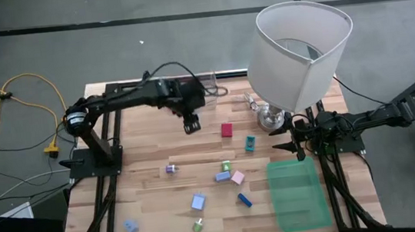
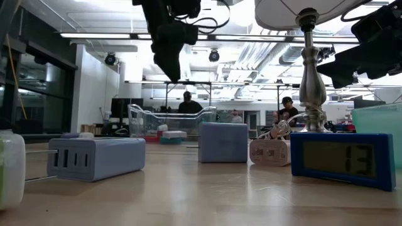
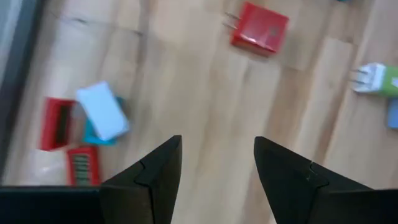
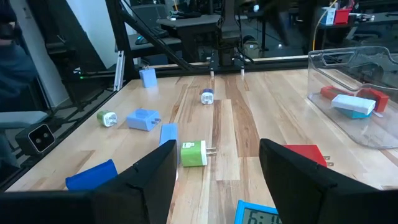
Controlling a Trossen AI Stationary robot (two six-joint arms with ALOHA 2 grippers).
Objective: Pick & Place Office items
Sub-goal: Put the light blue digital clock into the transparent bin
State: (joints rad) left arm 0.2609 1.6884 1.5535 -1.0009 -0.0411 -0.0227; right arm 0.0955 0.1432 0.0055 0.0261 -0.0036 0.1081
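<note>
Several small coloured office items lie on the wooden table: a red plug block [image 1: 227, 130] [image 3: 260, 28], a teal piece [image 1: 250, 143], a purple one [image 1: 170, 168], a green one [image 1: 226, 166], a pink one [image 1: 238, 178] and blue ones [image 1: 198, 202]. My left gripper [image 1: 191, 124] [image 3: 217, 168] hangs open and empty above bare wood, between the clear tray [image 3: 18, 74] and the red block. My right gripper [image 1: 291, 142] [image 4: 217, 180] waits open and level at the right, by the lamp's foot.
A big white lamp [image 1: 301, 48] stands at the far right. A green bin [image 1: 297, 191] sits at the near right. The clear tray [image 4: 354, 74] at the far edge holds red, white and teal pieces. A blue clock [image 2: 342, 157] stands near the low camera.
</note>
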